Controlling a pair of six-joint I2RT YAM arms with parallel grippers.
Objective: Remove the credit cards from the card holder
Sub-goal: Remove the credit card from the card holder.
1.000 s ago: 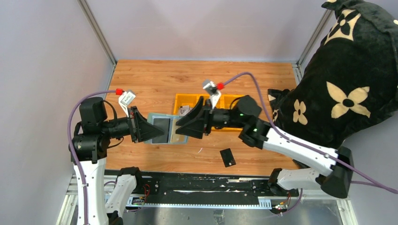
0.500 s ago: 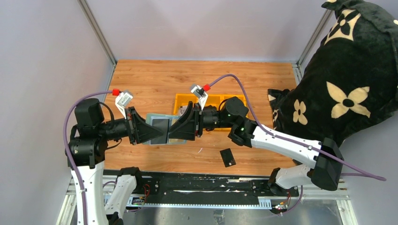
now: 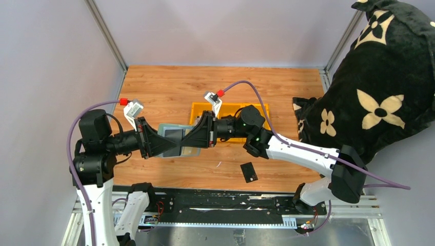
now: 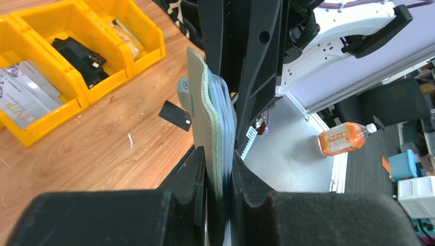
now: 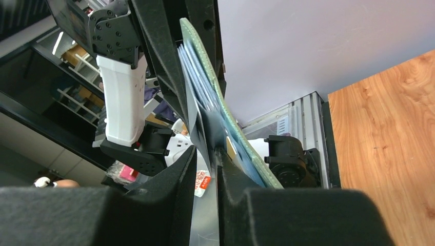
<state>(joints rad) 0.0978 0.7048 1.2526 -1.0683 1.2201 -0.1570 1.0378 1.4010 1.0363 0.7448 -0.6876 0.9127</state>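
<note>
Over wooden table (image 3: pixel 169 87), left hand (image 4: pixel 219 164) clamps the card holder (image 4: pixel 205 97) (pale grey-green); right hand (image 5: pixel 206 154) closes on it too (image 5: pixel 205 123).

Pale lilac walls (image 3: pixel 215 31) enclose a wood-grain surface (image 3: pixel 169 87), with metal posts (image 3: pixel 105 33) at its far corners. Against the right edge bulges black fabric with cream flowers (image 3: pixel 379 87). Beyond the near edge, an orange bottle (image 4: pixel 342 139) lies on the grey floor (image 4: pixel 293 169).

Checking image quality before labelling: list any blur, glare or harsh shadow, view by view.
Top view: even light, soft shadows, the loose black card is crisp. Left wrist view: the left fingers are blurred, the card holder and yellow bins sharp. Right wrist view: the right fingers are dark blurs, backlit by the pale wall.
</note>
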